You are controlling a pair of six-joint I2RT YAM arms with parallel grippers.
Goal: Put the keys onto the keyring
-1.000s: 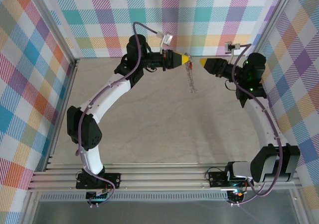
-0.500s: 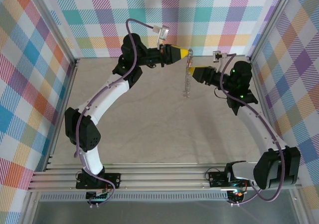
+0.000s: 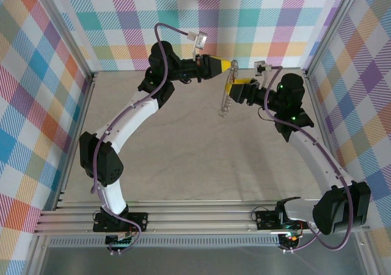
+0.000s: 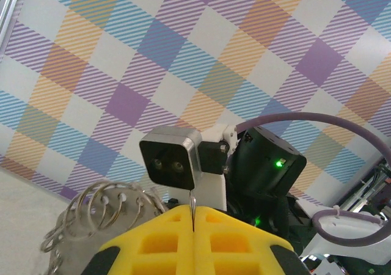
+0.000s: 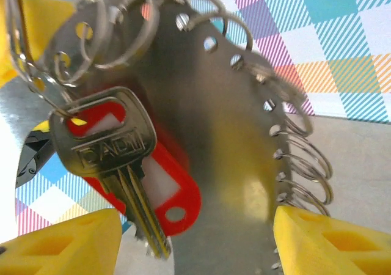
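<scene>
Above tabletop (image 3: 183,159), upper centre of frame: clamped left tool (image 4: 193,214) fully closed on thin wire of keyring (image 3: 225,107); spread right tool (image 5: 197,235) wide, flanking dangling key (image 5: 116,159), gripping nothing.

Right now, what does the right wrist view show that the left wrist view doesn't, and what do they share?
Right wrist, not left wrist: the silver key hanging from one of the split rings, a red tag behind it, the punched holes along the keyring plate, and the right gripper open below. Left wrist, not right wrist: the left gripper shut on a thin metal edge, and the right arm's wrist camera facing it. Both: the plate's rings and the checked backdrop.
</scene>
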